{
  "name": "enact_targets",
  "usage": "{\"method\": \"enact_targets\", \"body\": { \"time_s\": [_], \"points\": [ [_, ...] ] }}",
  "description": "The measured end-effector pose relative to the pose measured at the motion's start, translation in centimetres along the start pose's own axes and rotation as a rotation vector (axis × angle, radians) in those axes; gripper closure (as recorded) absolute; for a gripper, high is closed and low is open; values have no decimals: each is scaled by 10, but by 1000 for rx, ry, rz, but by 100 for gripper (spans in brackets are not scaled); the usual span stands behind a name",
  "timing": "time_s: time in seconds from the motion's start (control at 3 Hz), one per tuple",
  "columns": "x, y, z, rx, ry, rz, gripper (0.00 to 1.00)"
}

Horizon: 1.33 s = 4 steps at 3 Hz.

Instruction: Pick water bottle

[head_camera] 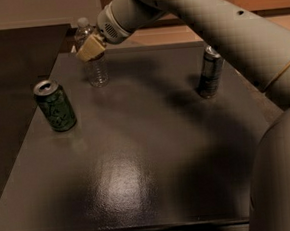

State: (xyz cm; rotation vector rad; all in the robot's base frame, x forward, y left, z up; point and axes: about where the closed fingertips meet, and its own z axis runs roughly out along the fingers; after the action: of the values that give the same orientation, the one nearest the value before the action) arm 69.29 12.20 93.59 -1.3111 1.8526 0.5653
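Where water bottle (98, 73) stands, tool (88, 50) overlapping it

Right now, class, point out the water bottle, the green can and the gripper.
water bottle (98, 73): camera view, on its clear lower body.
green can (56, 107): camera view, on its side wall.
gripper (89, 50): camera view, on its tan tip, over the water bottle's upper half.

The tan-tipped grey gripper (90, 47), at the table's 11 o'clock, hides the midsection and label of the small clear ribbed plastic water bottle (98, 73); contact cannot be confirmed. The grey robot arm (218, 21) is cut off at the top and right edges. Print on the green soda can (56, 107), at 9 o'clock, is illegible. The dark matte table (140, 178) is cropped at 6 o'clock.
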Motion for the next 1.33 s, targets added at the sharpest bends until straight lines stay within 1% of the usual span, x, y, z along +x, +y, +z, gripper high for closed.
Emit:
{"method": "enact_targets", "body": {
  "time_s": [0.33, 0.67, 1.0, 1.33],
  "points": [
    [-6, 1, -4, -5, -12, -5, 65],
    [-18, 3, -18, -18, -11, -10, 88],
    [-35, 5, -46, -30, -27, -17, 100],
    [-54, 7, -79, -43, -51, -31, 100]
  ]
}}
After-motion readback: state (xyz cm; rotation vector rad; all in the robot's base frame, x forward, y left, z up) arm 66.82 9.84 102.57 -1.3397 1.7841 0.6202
